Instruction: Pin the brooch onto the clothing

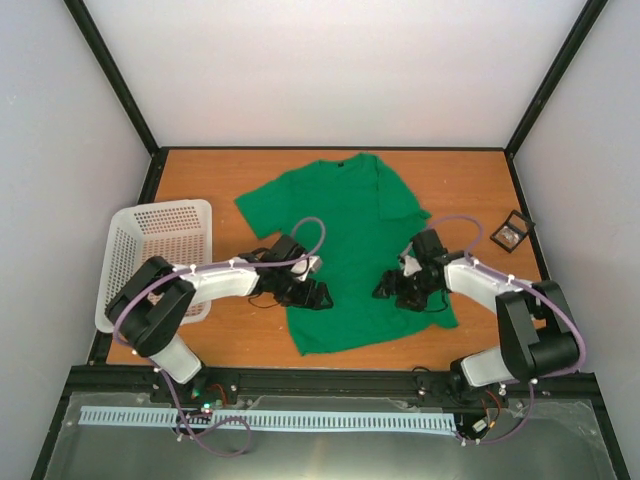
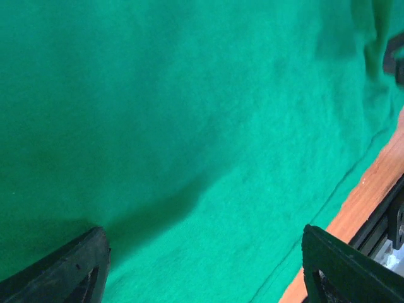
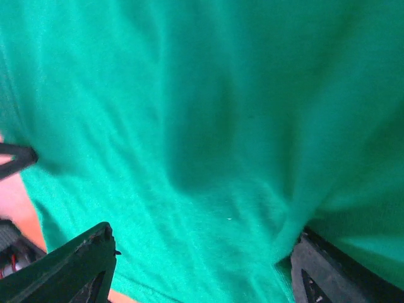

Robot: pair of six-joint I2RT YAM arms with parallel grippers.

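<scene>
Top external: clothing (image 1: 340,210) beneath left gripper (image 1: 318,294) and right gripper (image 1: 386,288), both wide apart.

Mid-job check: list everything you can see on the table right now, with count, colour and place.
T-shirt: one, bright green, spread mid-table, dark neckline toward the far edge.
basket: one, white mesh, at the table's left edge.
box: one, small, black-framed, right of the shirt; something pale inside, too small to tell.
brooch: not made out in any view.
table: one, orange-brown.
left arm: one, white and black, reaching over the shirt's lower left.
right arm: one, white and black, over the shirt's lower right.
left fingers: two, black, spread open over fabric.
right fingers: two, black, spread open over fabric.
</scene>
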